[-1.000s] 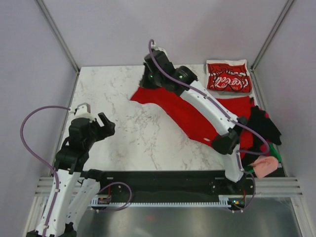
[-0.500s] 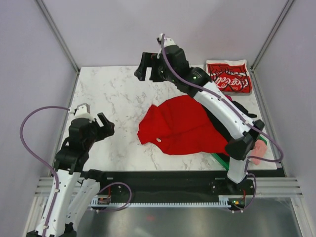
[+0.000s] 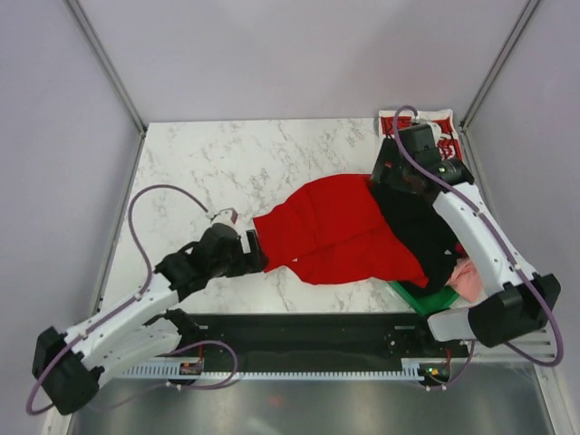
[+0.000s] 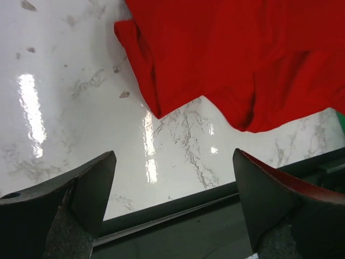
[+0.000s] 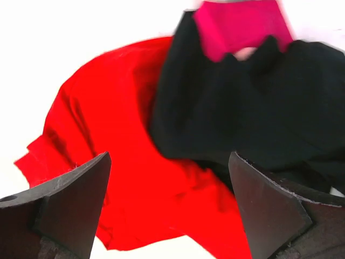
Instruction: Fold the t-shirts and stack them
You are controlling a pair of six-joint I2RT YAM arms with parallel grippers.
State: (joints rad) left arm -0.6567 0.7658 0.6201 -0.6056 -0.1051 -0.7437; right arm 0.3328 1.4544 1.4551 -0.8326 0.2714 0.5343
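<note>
From above, a plain bright red cloth t-shirt lies unfolded and rumpled on the white marble-patterned bench, a little right of centre. Its right part is covered by a heap of black cloth. The left gripper sits low at the shirt's left edge. From here I can't tell whether it touches the cloth. The right gripper hangs over the far end of the black cloth, towards the back right corner. In that corner lies a folded red t-shirt with white script print, a small rectangle partly hidden by the right arm. At the near right edge, a flat green piece and a soft pink item peek out from under the black cloth.

The left wrist camera shows that gripper's dark fingers spread wide with nothing between them. The plain red shirt's wrinkled edge lies on the glossy marble just beyond them, clear of both tips.

The right wrist camera shows its fingers standing wide too, also empty. Below them the red shirt spreads to the left and the black cloth overlaps it on the right. A blurred magenta patch shows past the black cloth, too soft to say what it is.
</note>
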